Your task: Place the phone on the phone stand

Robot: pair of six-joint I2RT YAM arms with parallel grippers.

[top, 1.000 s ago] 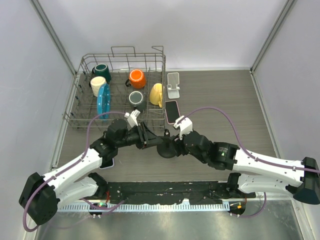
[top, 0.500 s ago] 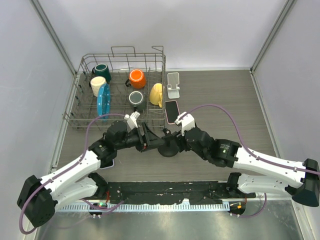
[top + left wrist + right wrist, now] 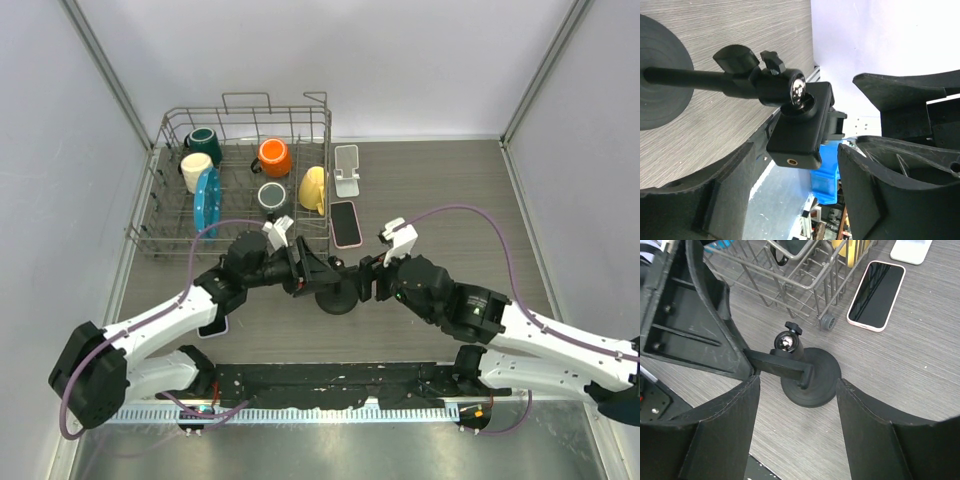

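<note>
The phone [image 3: 345,223], dark screen up with a pink rim, lies flat on the table beside the rack; the right wrist view has the phone [image 3: 876,295] at upper right. A black phone stand [image 3: 338,298] with a round base stands between both arms. Its clamp head [image 3: 800,127] sits on a ball joint, tilted sideways. My left gripper [image 3: 796,162] is open around the clamp, with a gap on each side. My right gripper [image 3: 799,382] is open above the stand's base [image 3: 812,377], touching nothing.
A wire dish rack [image 3: 160,205] at back left holds several mugs and a blue plate. A small white folding stand [image 3: 347,170] sits beyond the phone, next to the rack's right side. The rack's caster [image 3: 827,321] is close to the black stand.
My left gripper has opened off the clamp head and shifted a little right. My right arm has drawn back to the right, its jaws slightly wider. The phone has not moved.
</note>
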